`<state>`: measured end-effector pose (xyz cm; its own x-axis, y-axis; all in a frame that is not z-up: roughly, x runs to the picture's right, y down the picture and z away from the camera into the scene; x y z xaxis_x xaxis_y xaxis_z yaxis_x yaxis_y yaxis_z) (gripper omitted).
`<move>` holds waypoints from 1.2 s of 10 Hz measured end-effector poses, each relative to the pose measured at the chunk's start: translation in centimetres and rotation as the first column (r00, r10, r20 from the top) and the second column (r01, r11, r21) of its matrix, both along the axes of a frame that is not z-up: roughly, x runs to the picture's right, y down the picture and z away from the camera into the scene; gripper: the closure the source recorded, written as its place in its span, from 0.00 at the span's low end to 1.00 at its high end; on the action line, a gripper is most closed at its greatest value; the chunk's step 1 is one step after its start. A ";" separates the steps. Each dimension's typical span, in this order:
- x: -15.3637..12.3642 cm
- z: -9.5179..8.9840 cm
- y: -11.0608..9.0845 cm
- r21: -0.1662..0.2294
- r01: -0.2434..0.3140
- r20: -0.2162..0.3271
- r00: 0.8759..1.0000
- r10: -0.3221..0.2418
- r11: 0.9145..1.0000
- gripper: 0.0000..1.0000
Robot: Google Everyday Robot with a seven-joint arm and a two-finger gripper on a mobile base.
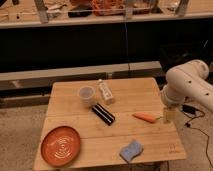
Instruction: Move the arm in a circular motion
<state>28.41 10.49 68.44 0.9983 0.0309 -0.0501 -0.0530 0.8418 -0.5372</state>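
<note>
The arm (187, 82) is glossy white, made of thick rounded segments, and enters from the right edge of the camera view. It bends down to a narrow tan tip, the gripper (169, 115), which hangs over the right edge of the wooden table (65, 90). The gripper is just right of the carrot (145, 117) and does not hold anything that I can see.
On the table lie an orange plate (60, 145) front left, a blue sponge (131, 150) front centre, a black flat bar (103, 114), a clear cup (87, 95) and a small white bottle (105, 92). A dark counter wall runs behind. Cables lie on the floor at right.
</note>
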 end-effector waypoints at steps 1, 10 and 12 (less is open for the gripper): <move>0.0 0.0 0.0 0.000 0.000 0.000 1.000 0.000 1.000 0.20; -0.7 -0.2 0.4 0.003 0.010 0.004 1.000 -0.010 1.000 0.20; -3.0 -0.4 0.7 0.010 0.030 0.017 0.999 -0.030 1.000 0.20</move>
